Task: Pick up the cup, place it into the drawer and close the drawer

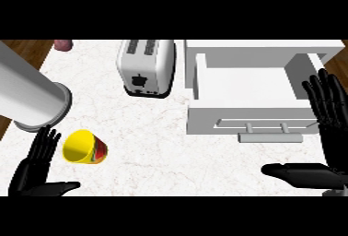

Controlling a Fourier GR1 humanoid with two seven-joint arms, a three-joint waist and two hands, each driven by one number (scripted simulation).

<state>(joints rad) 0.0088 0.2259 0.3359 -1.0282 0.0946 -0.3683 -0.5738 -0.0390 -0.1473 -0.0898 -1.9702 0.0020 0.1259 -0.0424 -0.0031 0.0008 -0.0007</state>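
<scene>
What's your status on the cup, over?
Hands: left hand open beside cup; right hand open by drawer. Cup upright on counter, not held. Drawer open; toaster stands back, off the path.

Yellow cup (pixel 83 147) just beside left hand (pixel 31 177); drawer (pixel 204 120) open.

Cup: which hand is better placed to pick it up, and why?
Left. The left hand is open beside the cup; the right hand is far across the counter, by the open drawer.

The marbled white counter (pixel 170 156) carries a toaster (pixel 145 67), a yellow cup (pixel 83 147) and an open drawer (pixel 204 120).
</scene>
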